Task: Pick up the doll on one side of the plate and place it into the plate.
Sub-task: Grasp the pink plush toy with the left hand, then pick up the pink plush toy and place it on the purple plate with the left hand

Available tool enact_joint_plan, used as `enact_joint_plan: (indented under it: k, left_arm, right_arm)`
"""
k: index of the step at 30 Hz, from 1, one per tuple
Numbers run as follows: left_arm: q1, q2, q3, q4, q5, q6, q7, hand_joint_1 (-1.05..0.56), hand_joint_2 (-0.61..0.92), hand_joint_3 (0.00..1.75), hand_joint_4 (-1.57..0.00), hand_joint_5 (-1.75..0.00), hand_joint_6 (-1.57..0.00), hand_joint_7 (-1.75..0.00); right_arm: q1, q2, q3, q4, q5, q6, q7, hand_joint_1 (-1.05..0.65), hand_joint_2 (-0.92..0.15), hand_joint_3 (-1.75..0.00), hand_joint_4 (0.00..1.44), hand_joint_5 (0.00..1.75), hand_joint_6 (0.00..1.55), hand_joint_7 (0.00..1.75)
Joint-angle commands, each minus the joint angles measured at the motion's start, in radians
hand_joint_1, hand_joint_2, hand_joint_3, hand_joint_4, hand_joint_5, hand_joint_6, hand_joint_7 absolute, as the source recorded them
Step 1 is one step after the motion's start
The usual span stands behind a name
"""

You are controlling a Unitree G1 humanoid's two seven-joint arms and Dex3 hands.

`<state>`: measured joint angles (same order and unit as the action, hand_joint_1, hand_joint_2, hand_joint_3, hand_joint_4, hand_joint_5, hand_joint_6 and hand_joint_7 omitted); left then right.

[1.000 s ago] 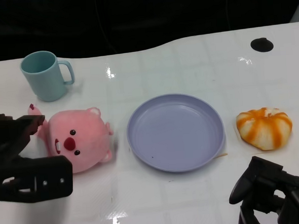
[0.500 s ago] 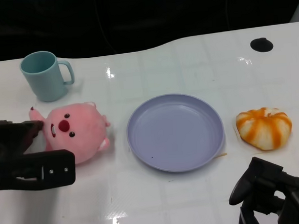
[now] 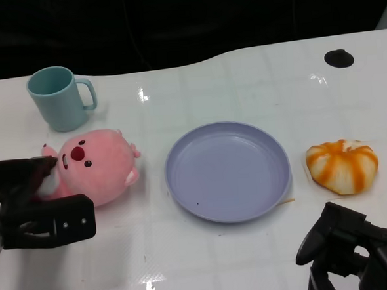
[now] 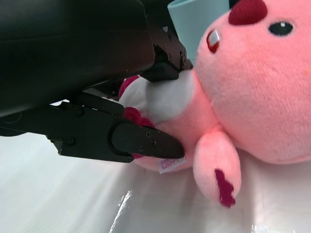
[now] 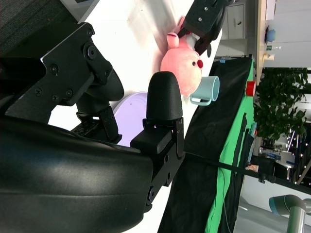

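Pink plush doll point(image 3: 97, 174): round fuzzy head, dark red nose, black bead eyes, white belly patch, stubby paws tipped dark red. Lying on white glossy table point(image 3: 242, 83), left of plate point(image 3: 228, 170), near but not touching it, in front of cup point(image 3: 58, 97). Head tilted, face up.

Plate: round, shallow, matte lavender plastic, raised rim, small dark speck on its floor, nothing in it. Cup: teal, smooth, cylindrical, handle toward plate. Right of plate, apart from it: orange-and-white striped lumpy round toy point(image 3: 342, 166), pumpkin-like. Black round spot point(image 3: 339, 58) near far right table edge.

Left hand point(image 3: 33, 204): black, hard-shelled, low at doll's left side, fingers closing around doll's body. Left wrist view: fingers point(image 4: 146, 141) closing on doll point(image 4: 233, 102) from both sides at the belly and lower body, one pressed into the pink fuzz, one above against the white patch. Small white sewn tag point(image 4: 171, 164) under the finger, pink lettering too small to read.

Right hand point(image 3: 354, 253): black, at lower right near table edge, well away from plate and doll, fingers curled inward, holding nothing. Right wrist view: fingers point(image 5: 163, 104) bent in close, doll point(image 5: 182, 63) and cup point(image 5: 206, 91) far beyond.
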<state>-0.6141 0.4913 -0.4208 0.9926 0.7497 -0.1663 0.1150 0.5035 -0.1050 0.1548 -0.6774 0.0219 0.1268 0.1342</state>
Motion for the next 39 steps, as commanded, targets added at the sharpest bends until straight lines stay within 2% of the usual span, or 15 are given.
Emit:
enact_joint_plan:
  k: [1,3,4,6,8,10,14,20,24,26,34,39]
  left_arm:
    - [0.025,-0.010,-0.038,0.088,0.007,-0.047,0.026,-0.18,0.91,0.12,-0.72,-1.60,-0.78,-1.17]
    - [0.019,-0.010,-0.047,0.109,0.002,-0.053,0.032,-0.20,0.92,0.09,-0.68,-1.72,-0.73,-1.32]
    - [0.017,-0.009,-0.050,0.115,0.000,-0.055,0.037,-0.21,0.92,0.14,-0.68,-1.72,-0.71,-1.30]
    - [0.015,-0.007,-0.056,0.122,-0.004,-0.064,0.053,-0.22,0.92,0.23,-0.66,-1.74,-0.68,-1.36]
    - [0.016,-0.004,-0.060,0.126,-0.005,-0.082,0.093,-0.22,0.92,0.31,-0.70,-1.74,-0.57,-1.63]
    - [0.015,-0.001,-0.065,0.126,-0.003,-0.089,0.128,-0.21,0.92,0.32,-0.72,-1.75,-0.55,-1.72]
    - [0.013,-0.001,-0.044,0.105,-0.027,-0.088,0.180,-0.19,0.92,0.28,-0.77,-1.75,-0.58,-1.71]
    - [0.035,-0.006,0.047,0.023,-0.130,-0.080,0.180,-0.18,0.90,0.32,-0.85,-1.75,-0.65,-1.75]
    - [0.055,0.009,0.069,-0.040,-0.147,-0.081,0.181,-0.15,0.67,0.75,-0.89,-1.75,-0.69,-1.75]
    - [0.069,0.023,0.078,-0.082,-0.144,-0.086,0.188,-0.15,0.61,0.84,-0.90,-1.75,-0.70,-1.75]
    - [0.138,0.055,0.137,-0.304,-0.143,-0.052,0.167,-0.14,0.54,0.92,-0.91,-1.75,-0.70,-1.75]
    - [0.164,0.054,0.162,-0.442,-0.138,-0.016,0.121,-0.18,0.48,1.08,-0.90,-1.75,-0.69,-1.75]
  right_arm:
    - [0.001,-0.004,-0.006,-0.003,0.007,-0.004,-0.001,0.09,-0.45,-1.37,0.73,1.75,0.58,1.56]
    - [0.000,-0.002,-0.005,-0.005,0.009,0.001,-0.001,0.09,-0.45,-1.37,0.73,1.75,0.58,1.56]
    - [0.000,-0.002,-0.005,-0.006,0.009,0.004,-0.002,0.09,-0.45,-1.37,0.73,1.75,0.58,1.56]
    - [-0.001,-0.002,-0.004,-0.006,0.006,0.004,-0.003,0.09,-0.45,-1.37,0.73,1.75,0.58,1.56]
    - [-0.002,-0.003,-0.002,-0.007,0.001,0.004,-0.003,0.10,-0.45,-1.37,0.73,1.75,0.58,1.57]
    - [-0.003,-0.003,0.001,-0.009,-0.005,0.007,-0.006,0.11,-0.45,-1.37,0.73,1.75,0.58,1.57]
    - [-0.004,-0.001,0.003,-0.005,-0.012,-0.001,-0.007,0.12,-0.45,-1.38,0.73,1.75,0.59,1.57]
    - [-0.006,-0.001,0.003,-0.008,-0.019,0.008,-0.010,0.11,-0.45,-1.38,0.73,1.75,0.59,1.57]
    - [-0.006,0.000,0.002,-0.005,-0.009,0.004,-0.006,0.11,-0.45,-1.38,0.73,1.75,0.58,1.57]
    - [-0.008,-0.001,0.000,0.000,-0.005,-0.004,-0.003,0.12,-0.45,-1.38,0.73,1.75,0.58,1.57]
    - [-0.012,-0.002,-0.003,0.005,-0.004,0.000,-0.002,0.11,-0.45,-1.38,0.73,1.75,0.58,1.57]
    - [-0.012,-0.001,-0.001,0.006,-0.006,0.001,-0.003,0.12,-0.45,-1.38,0.73,1.75,0.58,1.57]
